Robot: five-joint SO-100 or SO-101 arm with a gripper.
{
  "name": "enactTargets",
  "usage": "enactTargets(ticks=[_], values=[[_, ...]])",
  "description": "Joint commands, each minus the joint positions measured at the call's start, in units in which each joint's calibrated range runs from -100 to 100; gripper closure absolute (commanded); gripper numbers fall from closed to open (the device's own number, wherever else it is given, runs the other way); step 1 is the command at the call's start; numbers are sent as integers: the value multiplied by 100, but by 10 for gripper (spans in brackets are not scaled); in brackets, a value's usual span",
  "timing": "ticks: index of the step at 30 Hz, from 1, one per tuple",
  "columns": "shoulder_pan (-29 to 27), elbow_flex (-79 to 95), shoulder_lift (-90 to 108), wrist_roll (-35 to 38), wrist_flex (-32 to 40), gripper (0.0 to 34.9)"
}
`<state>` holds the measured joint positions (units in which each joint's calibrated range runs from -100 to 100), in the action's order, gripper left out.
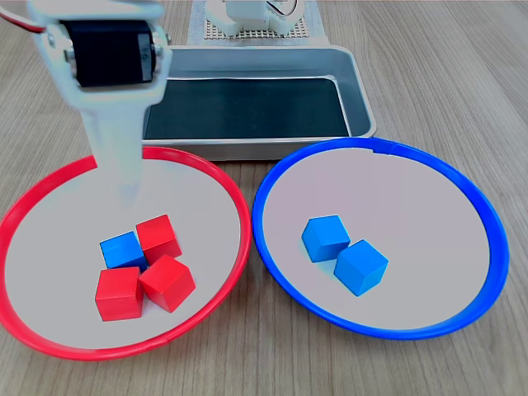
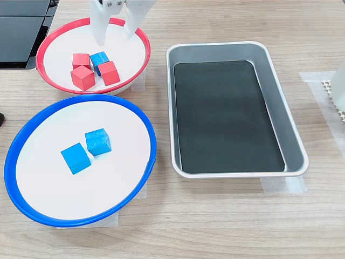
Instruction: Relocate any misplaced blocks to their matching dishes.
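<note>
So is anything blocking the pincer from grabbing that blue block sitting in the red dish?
Partly. The blue block sits wedged among three red blocks in the red-rimmed dish, touching them on several sides. The open pincer hangs above with nothing between, and the way to the blue-rimmed dish looks clear.

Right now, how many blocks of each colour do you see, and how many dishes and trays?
Red blocks: 3
Blue blocks: 3
Round dishes: 2, red-rimmed dish, blue-rimmed dish
Metal tray: 1
Total: 9
</note>
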<state>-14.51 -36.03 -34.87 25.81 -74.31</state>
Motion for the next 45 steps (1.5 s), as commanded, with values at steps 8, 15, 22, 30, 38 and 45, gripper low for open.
enactTargets(ticks=[8, 15, 22, 30, 38, 45], values=[[54, -671, -193, 63, 31, 223], [110, -1281, -688, 63, -2, 227], [101, -1527, -952, 78, -110, 228], [82, -1828, -1268, 93, -151, 231], [120, -1855, -1362, 98, -151, 239], [138, -1946, -1507, 103, -159, 239]])
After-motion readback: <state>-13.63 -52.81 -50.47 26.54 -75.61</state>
